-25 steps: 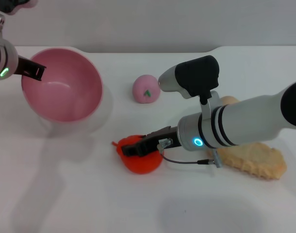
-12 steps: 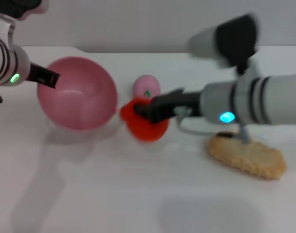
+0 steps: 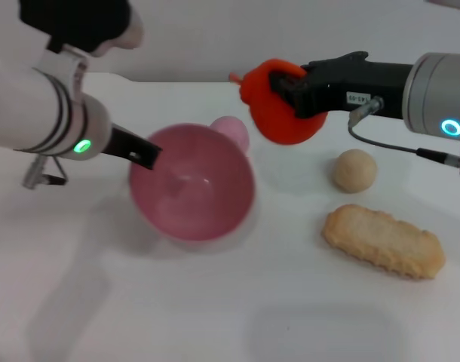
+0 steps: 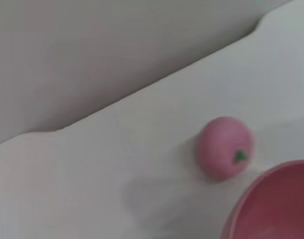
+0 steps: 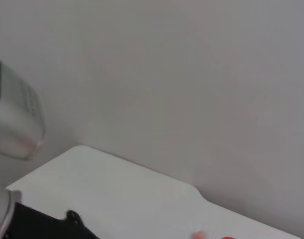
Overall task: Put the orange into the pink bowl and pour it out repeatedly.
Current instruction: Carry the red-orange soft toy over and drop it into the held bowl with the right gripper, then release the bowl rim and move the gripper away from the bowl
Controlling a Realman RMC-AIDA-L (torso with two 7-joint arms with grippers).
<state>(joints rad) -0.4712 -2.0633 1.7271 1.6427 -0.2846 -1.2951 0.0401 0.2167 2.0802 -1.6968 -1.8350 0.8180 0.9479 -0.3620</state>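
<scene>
Orange (image 3: 279,113) lifted, clamped in right tool (image 3: 284,89); left tool (image 3: 147,156) grips pink bowl (image 3: 194,183).

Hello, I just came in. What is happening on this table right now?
The right claw holds the orange in the air, beside and above the pink bowl. The left claw grips that bowl's rim; the bowl is empty. A small pink ball, a beige ball and a biscuit-like piece lie on the white table.
</scene>
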